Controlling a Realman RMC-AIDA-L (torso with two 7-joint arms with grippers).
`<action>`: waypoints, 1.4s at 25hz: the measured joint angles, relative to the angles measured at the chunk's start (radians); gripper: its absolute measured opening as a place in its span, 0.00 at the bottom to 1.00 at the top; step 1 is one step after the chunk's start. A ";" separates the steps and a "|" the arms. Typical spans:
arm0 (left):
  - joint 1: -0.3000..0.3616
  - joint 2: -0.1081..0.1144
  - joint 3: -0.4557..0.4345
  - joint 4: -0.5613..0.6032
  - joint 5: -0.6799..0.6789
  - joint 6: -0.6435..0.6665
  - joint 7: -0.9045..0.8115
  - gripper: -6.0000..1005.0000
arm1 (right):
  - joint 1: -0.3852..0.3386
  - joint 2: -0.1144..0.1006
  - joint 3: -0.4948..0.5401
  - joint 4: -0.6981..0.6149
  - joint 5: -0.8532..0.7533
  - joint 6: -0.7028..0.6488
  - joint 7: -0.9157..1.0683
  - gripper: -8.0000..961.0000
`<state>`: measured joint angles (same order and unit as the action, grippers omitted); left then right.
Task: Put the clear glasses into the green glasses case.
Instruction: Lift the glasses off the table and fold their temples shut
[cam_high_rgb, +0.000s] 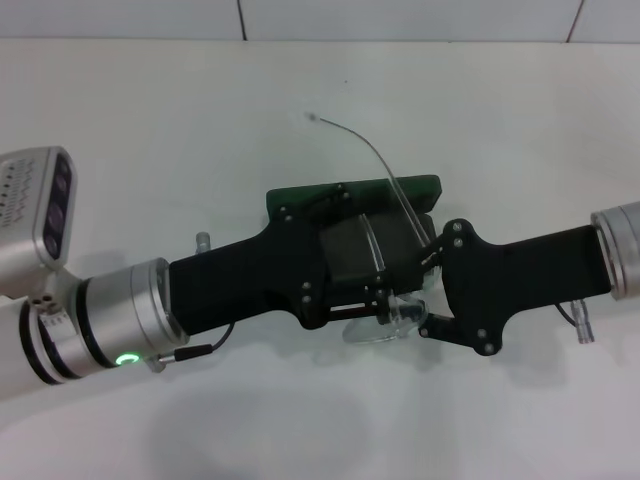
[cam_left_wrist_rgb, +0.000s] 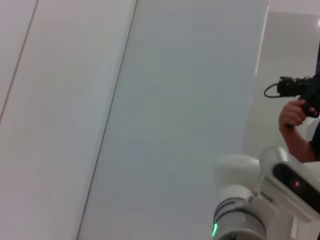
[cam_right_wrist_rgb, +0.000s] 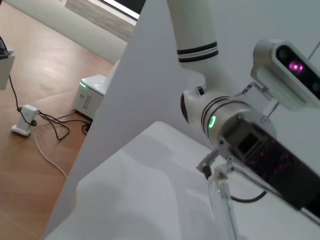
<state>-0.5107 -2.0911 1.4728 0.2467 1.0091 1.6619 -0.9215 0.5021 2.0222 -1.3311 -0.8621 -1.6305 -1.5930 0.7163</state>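
White tabletop fills the head view, a tiled wall behind it. At its middle lies the green glasses case, open, its dark inside facing up. The left pincer reaches in from the left over the case; I cannot tell how its fingers stand. The right pincer comes from the right, its fingers closed on the clear glasses, whose lens sits at the case's near edge while one thin arm rises over the case toward the wall.

Left wrist view: pale wall panels, the right arm, a person's hand holding a camera.

Right wrist view: wooden floor, cables, the left arm.
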 joint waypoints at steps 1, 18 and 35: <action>0.000 0.000 -0.002 0.001 -0.002 0.004 0.000 0.87 | -0.003 -0.001 -0.001 -0.001 0.000 0.000 0.000 0.13; 0.012 0.012 -0.003 -0.009 -0.036 0.053 0.001 0.87 | -0.046 -0.003 0.006 -0.003 0.012 -0.035 -0.056 0.13; -0.043 0.004 0.001 -0.018 0.077 0.041 -0.067 0.87 | -0.040 0.001 -0.002 -0.003 0.013 -0.038 -0.079 0.13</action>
<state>-0.5541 -2.0876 1.4742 0.2286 1.0858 1.7034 -0.9880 0.4620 2.0232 -1.3330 -0.8648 -1.6176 -1.6312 0.6370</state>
